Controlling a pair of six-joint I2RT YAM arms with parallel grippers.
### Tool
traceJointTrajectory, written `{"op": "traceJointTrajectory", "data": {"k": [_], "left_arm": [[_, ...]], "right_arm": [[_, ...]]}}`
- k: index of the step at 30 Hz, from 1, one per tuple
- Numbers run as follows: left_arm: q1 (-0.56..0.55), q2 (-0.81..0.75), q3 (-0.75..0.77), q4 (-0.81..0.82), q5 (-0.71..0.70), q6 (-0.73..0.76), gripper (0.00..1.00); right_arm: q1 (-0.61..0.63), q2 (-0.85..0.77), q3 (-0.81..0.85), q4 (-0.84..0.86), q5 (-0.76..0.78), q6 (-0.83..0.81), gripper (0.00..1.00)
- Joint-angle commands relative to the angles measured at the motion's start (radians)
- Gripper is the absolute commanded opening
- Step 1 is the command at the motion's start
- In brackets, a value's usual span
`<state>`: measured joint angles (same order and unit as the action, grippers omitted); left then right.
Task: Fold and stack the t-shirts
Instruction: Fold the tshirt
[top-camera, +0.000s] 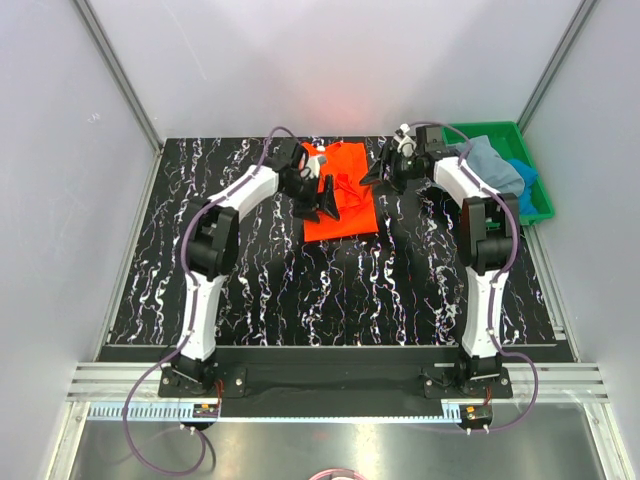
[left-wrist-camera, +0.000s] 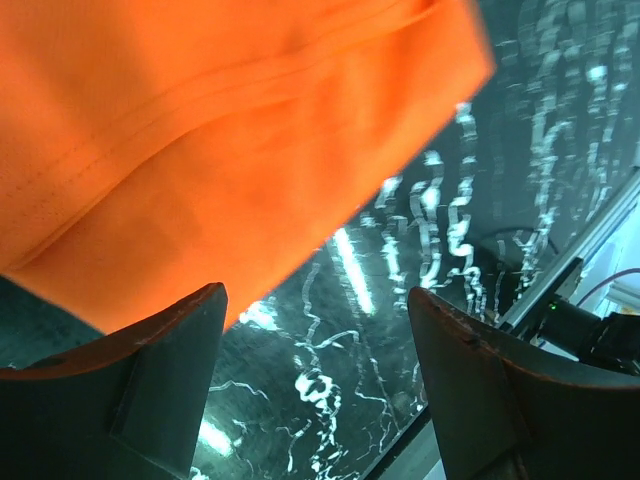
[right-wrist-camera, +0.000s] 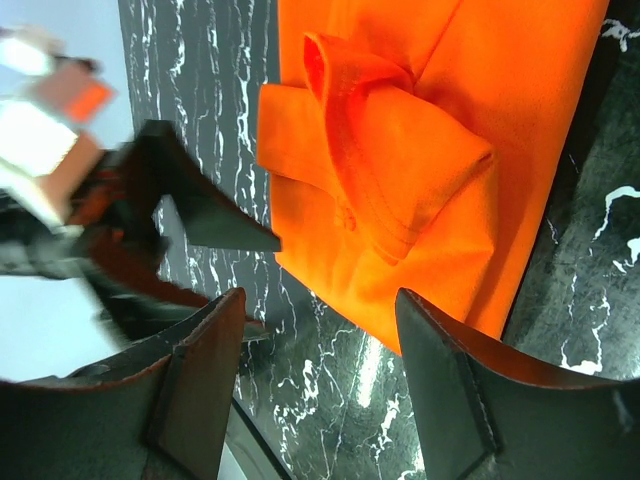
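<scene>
Shirt (orange, folded) lies by the counter's far edge between left gripper and right gripper, both open, empty.

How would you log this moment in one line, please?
left gripper open | right gripper open | orange t-shirt partly folded on table | grey-blue t-shirt and blue t-shirt in green tray

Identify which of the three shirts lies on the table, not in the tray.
The orange shirt: it alone lies on the black table, while the grey-blue shirt and the blue shirt sit bunched in the green tray.
</scene>
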<state>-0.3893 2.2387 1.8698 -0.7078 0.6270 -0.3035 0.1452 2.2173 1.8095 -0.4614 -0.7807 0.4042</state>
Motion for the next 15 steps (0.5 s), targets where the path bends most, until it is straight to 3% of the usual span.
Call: {"op": "traceJointTrajectory", "data": {"k": [1, 15], "left_arm": [[0.01, 0.032, -0.018, 0.024, 0.013, -0.031, 0.8], [0.001, 0.101, -0.023, 0.004, -0.05, -0.051, 0.81]], "right_arm": [[0.016, 0.034, 0.011, 0.009, -0.031, 0.007, 0.69], [0.068, 0.177, 0.099, 0.067, -0.054, 0.08, 0.68]]}}
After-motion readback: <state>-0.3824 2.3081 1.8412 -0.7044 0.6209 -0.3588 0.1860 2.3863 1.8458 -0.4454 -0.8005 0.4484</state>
